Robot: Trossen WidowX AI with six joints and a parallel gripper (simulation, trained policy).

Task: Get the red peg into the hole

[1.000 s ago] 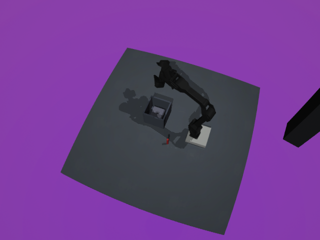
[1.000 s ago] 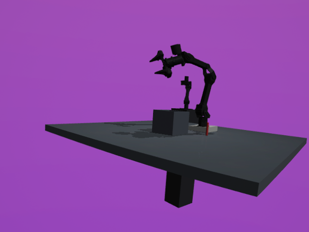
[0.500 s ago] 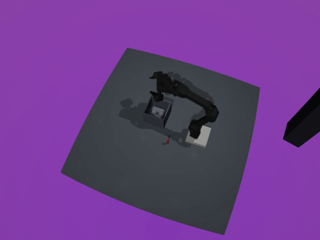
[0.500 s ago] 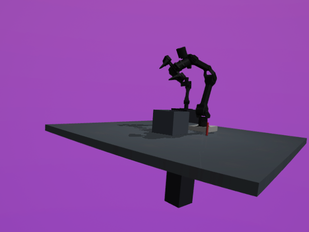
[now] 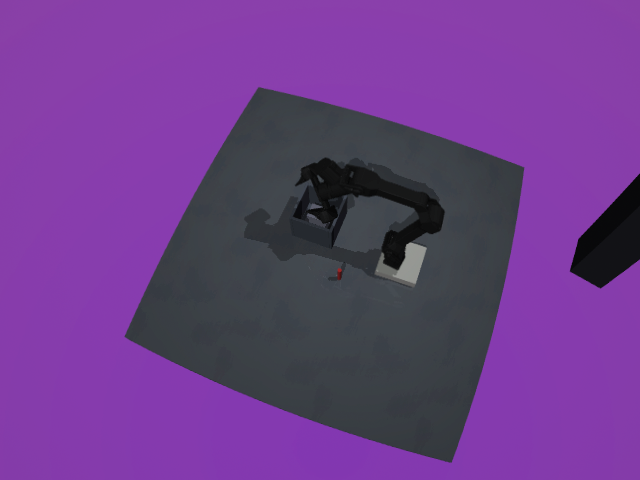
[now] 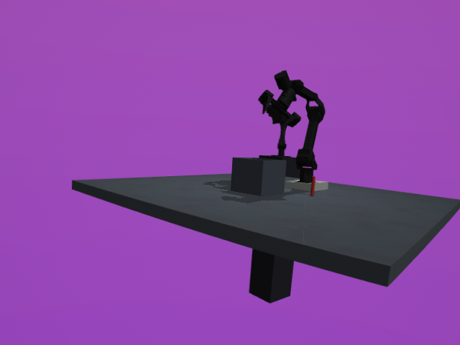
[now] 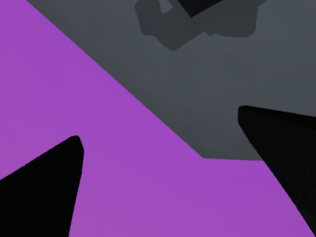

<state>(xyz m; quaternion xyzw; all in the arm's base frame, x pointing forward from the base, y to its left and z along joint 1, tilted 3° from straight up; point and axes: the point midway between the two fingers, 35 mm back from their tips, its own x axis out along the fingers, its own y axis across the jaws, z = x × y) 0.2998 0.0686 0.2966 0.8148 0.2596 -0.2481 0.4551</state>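
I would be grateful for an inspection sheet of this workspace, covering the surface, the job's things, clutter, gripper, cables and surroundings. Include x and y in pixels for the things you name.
Surface: dark grey, flat four-cornered table top (image 5: pixel 330 356) (image 6: pixel 334 230), with shadows across it.
Job's things: thin red cylindrical peg (image 5: pixel 339 274) (image 6: pixel 313 186) standing upright on the table top, outside the dark grey, square, open-topped box (image 5: pixel 311 230) (image 6: pixel 246 176); a paler plate partly shows inside, its hole not discernible.
Clutter: nothing seen.
Gripper: the black two-fingered gripper (image 5: pixel 311 198) (image 6: pixel 279 116) (image 7: pixel 161 128) is wide open, holding nothing, above the box's height.
Cables: nothing seen.
Surroundings: plain purple backdrop; pale flat slab (image 5: pixel 415 262) (image 6: pixel 320 186) under the arm's foot.
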